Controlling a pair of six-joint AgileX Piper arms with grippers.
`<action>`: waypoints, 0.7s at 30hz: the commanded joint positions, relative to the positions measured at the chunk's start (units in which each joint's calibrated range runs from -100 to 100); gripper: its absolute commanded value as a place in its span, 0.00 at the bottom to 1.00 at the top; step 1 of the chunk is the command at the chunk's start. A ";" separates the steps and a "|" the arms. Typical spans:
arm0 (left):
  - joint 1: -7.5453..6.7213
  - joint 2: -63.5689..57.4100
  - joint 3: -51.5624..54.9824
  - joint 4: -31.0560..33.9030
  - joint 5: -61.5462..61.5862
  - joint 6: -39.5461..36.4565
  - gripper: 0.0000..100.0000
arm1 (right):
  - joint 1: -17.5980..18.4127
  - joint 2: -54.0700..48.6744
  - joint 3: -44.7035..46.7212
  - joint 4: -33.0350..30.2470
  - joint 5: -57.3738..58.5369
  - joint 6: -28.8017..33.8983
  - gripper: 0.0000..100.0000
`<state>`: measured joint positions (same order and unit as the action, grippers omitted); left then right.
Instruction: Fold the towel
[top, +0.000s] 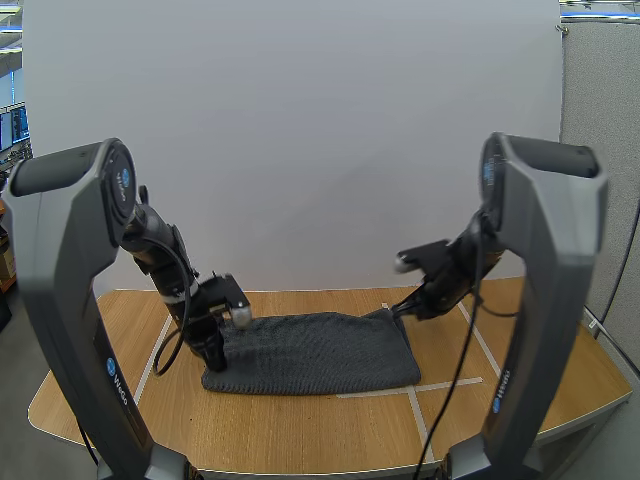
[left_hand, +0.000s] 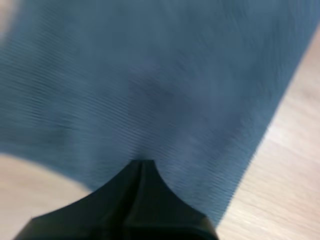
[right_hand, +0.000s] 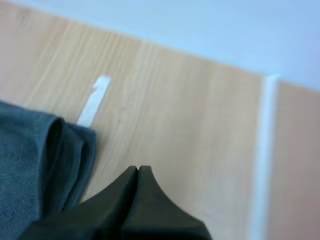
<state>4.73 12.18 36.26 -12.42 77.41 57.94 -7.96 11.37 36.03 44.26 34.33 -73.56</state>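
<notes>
Towel (top: 315, 350): found lying on tabletop (top: 300, 430) as a doubled strip, layers stacked at right end. Judged one fold done, perhaps another left. Found left end effector (top: 214, 362) closed together over left end, right end effector (top: 396, 313) closed together just beside right end. Could not tell layer count or cloth contact.

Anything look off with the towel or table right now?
Nothing stands out: towel flat on the table, left end effector at its left edge, right end effector beside its layered right end.
</notes>
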 joint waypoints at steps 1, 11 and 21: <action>0.76 -10.56 -4.56 -9.40 1.40 -0.43 0.00 | -2.20 -16.13 0.11 -1.67 10.51 0.80 0.00; 1.63 -23.26 -5.08 -11.29 1.43 -3.44 0.09 | -4.85 -19.43 2.13 -5.08 32.03 7.59 0.16; 4.82 -28.30 -5.08 -18.89 0.59 -3.44 1.00 | -6.61 -14.97 5.37 -5.53 36.91 8.20 1.00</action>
<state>8.03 -13.91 31.45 -24.66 77.90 55.06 -14.19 -7.58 39.61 39.17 65.57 -66.11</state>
